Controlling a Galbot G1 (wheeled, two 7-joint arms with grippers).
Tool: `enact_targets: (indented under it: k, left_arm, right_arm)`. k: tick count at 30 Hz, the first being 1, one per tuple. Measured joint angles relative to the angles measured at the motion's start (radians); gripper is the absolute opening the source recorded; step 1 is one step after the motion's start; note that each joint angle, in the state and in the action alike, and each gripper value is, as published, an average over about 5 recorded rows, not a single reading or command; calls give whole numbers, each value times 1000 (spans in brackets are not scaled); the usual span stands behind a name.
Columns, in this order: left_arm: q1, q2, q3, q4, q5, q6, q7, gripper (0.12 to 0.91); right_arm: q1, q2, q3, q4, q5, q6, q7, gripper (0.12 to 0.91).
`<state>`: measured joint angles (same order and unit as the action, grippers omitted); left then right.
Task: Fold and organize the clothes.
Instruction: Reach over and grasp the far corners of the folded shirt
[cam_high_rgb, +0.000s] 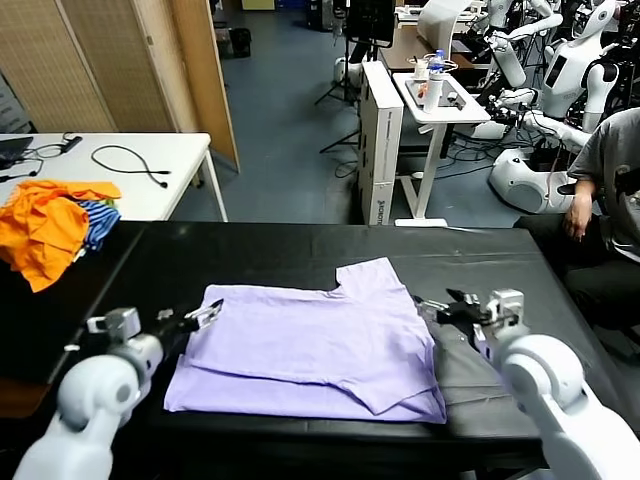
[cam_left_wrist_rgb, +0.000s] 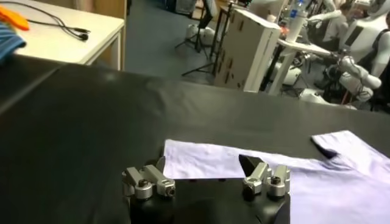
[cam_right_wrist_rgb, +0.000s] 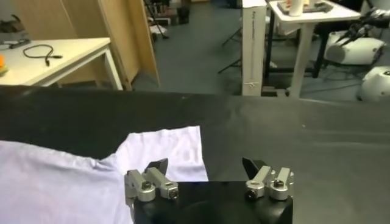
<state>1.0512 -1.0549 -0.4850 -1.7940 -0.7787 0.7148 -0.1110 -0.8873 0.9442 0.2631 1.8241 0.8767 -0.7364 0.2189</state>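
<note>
The clothes (cam_high_rgb: 310, 345), a pale lavender T-shirt, lie partly folded in flat layers on the black table (cam_high_rgb: 300, 250), with one sleeve pointing to the far side. My left gripper (cam_high_rgb: 205, 318) hovers open at the shirt's left edge; in the left wrist view the gripper (cam_left_wrist_rgb: 207, 165) has the shirt's edge (cam_left_wrist_rgb: 292, 182) just beyond its empty jaws. My right gripper (cam_high_rgb: 436, 308) stands open at the shirt's right edge by the sleeve. In the right wrist view that gripper (cam_right_wrist_rgb: 204, 165) straddles the sleeve corner (cam_right_wrist_rgb: 164, 152) and holds nothing.
Bright orange garments (cam_high_rgb: 45, 225) and a blue-striped cloth (cam_high_rgb: 97, 222) are piled at the table's far left corner. A white table (cam_high_rgb: 150, 170) with a cable stands behind. A seated person (cam_high_rgb: 610, 170) is at the right, with a white cart (cam_high_rgb: 440, 100) beyond.
</note>
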Motion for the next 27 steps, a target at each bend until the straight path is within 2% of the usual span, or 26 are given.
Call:
enact_targets:
  k: [7, 11, 20, 27]
  left_arm:
    - [-97, 4, 70, 112, 14, -7, 5, 907]
    - [-113, 3, 81, 147, 27, -11, 9, 907]
    - [-117, 6, 85, 163, 30, -14, 11, 907]
    - [-125, 2, 81, 175, 31, -26, 14, 907]
  right_arm:
    - [76, 17, -64, -106, -6, 0, -9, 907]
    - [101, 24, -90, -146, -18, 0, -36, 907]
    - [159, 43, -150, -219, -35, 0, -73, 907]
    - [199, 55, -185, -263, -42, 0, -82, 907]
